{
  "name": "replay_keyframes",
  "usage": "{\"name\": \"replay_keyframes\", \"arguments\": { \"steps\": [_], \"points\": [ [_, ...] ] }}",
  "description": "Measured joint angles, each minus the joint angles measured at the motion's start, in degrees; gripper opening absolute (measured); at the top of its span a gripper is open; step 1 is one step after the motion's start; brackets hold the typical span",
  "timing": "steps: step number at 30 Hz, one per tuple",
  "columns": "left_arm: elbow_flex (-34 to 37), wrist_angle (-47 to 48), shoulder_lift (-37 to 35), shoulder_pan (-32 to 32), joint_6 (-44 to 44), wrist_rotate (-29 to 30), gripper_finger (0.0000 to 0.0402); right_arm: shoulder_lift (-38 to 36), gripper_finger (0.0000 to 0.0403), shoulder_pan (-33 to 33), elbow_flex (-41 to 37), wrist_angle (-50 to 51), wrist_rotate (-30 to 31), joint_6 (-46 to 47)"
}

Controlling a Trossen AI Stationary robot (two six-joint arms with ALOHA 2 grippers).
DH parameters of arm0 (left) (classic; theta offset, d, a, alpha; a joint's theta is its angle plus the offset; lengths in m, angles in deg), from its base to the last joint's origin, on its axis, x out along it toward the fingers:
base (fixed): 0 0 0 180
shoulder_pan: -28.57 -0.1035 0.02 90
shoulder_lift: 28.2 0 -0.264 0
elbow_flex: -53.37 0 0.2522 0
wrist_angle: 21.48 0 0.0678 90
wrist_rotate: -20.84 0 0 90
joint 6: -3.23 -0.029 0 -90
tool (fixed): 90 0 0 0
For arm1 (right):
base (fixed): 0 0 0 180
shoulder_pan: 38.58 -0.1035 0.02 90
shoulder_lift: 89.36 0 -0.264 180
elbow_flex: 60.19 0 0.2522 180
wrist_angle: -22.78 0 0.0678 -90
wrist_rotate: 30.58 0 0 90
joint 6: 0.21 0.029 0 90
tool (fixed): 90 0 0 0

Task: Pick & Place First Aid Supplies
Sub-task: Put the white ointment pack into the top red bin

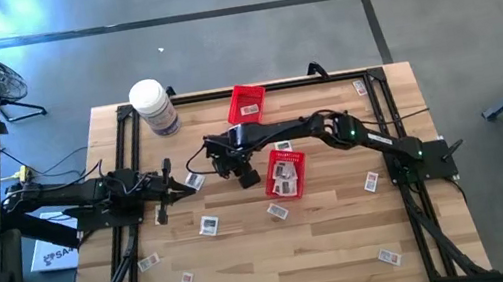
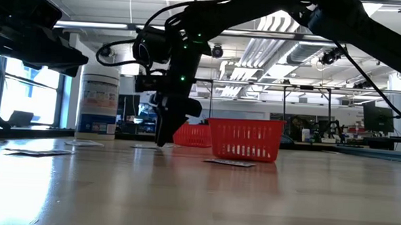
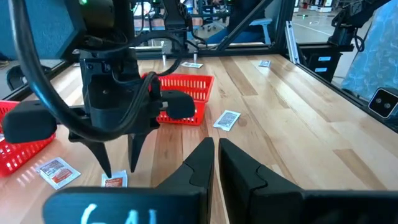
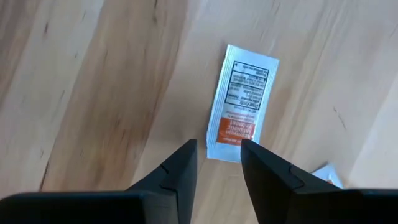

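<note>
My right gripper (image 4: pixel 216 149) is open and points steeply down over a small white packet with an orange band (image 4: pixel 241 99) that lies flat on the wooden table, left of the table's middle (image 1: pixel 195 180). The packet's orange end lies between the two fingertips. The left wrist view shows the same fingers (image 3: pixel 119 169) just over that packet (image 3: pixel 115 181). My left gripper (image 3: pixel 216 149) rests shut at the table's left, pointing level toward the right gripper. More packets lie scattered flat on the table (image 1: pixel 208 226) (image 1: pixel 371 181). My right gripper comes at the packet from above with its fingers on either side of the orange end (image 4: pixel 227 140). Whether the tips touch the packet I cannot tell. The packet lies flat on the table.
Two red mesh baskets stand near the middle: one (image 1: pixel 285 173) right beside the right gripper holds packets, the other (image 1: pixel 248 103) is farther back. A big white jar (image 1: pixel 153 106) stands at the far left. Black frame rails (image 1: pixel 382 100) run along the table's edges.
</note>
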Motion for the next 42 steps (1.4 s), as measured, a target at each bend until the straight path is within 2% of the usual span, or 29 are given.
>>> {"name": "replay_keyframes", "arguments": {
  "steps": [18, 29, 42],
  "points": [
    [0.0, 0.0, 0.0, 0.0, 0.0, 0.0, 0.0021, 0.2, 0.0113, 0.9, -4.0, -1.9, -1.3, 2.5],
    [0.0, 0.0, 0.0, 0.0, 0.0, 0.0, 0.0021, 0.4, 0.0056, 1.2, -4.2, -1.7, -2.1, 3.4],
    [0.0, 0.0, 0.0, 0.0, 0.0, 0.0, 0.0021, 0.4, 0.0008, 0.2, -4.3, -4.2, -1.9, 5.8]
  ]
}}
